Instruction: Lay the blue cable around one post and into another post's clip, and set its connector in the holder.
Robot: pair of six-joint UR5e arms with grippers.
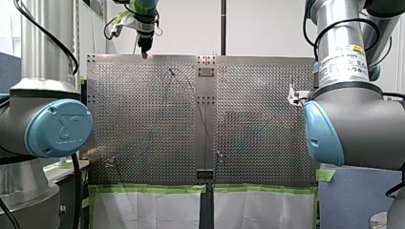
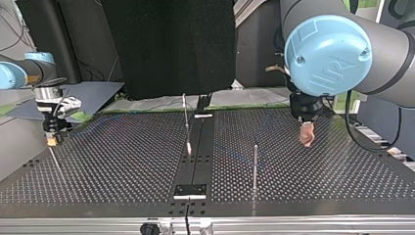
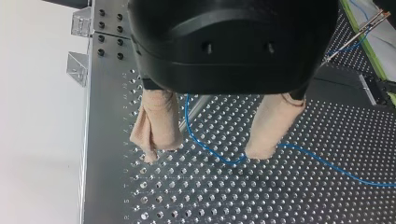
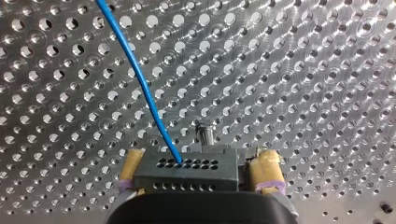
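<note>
Right wrist view: right gripper (image 4: 198, 166) grips one connector (image 4: 187, 171); left gripper (image 3: 204, 153) gapes, perhaps touching one blue cable (image 3: 187, 114).

A black panel (image 2: 171, 44) — perhaps a curtain — backs the top view; the front view's wall (image 1: 191, 28) is pale.

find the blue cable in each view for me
front view: too faint to place.
top view: blue cable curves past my right gripper.
left wrist view: lies between the beige fingers.
right wrist view: leaves the connector between the yellow-padded fingers.
shared landmark: perforated table.
</note>
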